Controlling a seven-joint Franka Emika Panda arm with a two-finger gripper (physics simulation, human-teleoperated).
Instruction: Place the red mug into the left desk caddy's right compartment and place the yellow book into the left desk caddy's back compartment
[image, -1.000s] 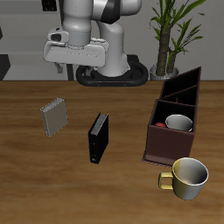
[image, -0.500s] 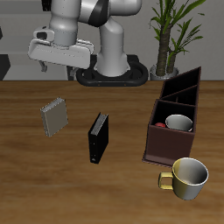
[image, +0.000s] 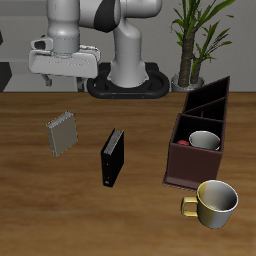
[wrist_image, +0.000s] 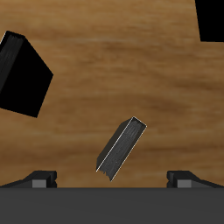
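red mug (image: 203, 141) mostly hidden in left desk caddy (image: 186, 168), tool fingertips (wrist_image: 42, 178) cut off, state unclear

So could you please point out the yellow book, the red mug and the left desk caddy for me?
yellow book (image: 62, 133), exterior view, middle of its cover.
red mug (image: 203, 141), exterior view, its whitish inside.
left desk caddy (image: 190, 168), exterior view, its front wall.
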